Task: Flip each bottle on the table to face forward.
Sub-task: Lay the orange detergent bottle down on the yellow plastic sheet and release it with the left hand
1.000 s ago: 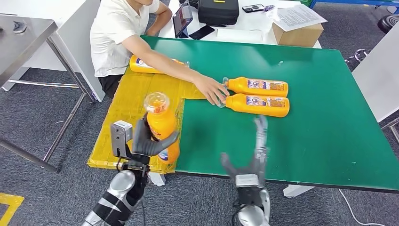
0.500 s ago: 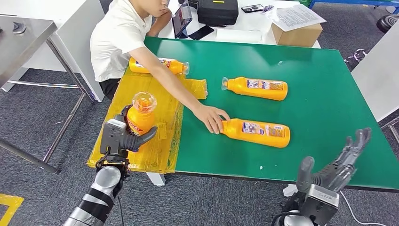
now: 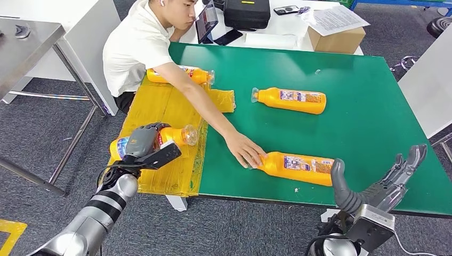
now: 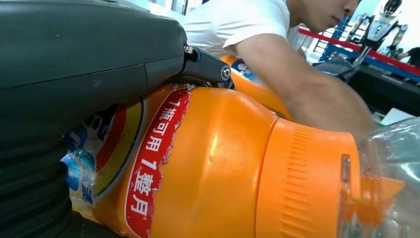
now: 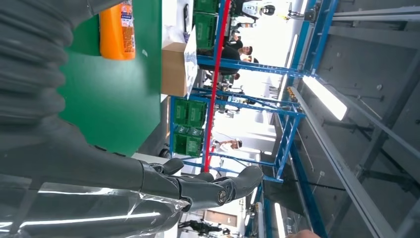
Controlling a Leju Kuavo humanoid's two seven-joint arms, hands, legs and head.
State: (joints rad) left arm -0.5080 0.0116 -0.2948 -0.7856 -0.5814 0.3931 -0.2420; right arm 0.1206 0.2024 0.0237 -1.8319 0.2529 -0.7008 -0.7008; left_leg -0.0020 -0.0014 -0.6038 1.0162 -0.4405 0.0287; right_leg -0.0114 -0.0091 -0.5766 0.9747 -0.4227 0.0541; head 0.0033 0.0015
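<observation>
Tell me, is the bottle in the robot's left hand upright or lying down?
Lying down. The bottle is on its side above the yellow mat, clear cap toward the green table, with the left hand gripping it.

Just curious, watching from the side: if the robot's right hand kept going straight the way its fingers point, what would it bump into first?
Probably nothing: the right robot hand is open, fingers pointing up and past the green table corner into open air. Depth is unclear, though.

Left hand [image 4: 74, 74] grips orange bottle [image 4: 223, 168] beside person's arm [image 4: 307, 94]
</observation>
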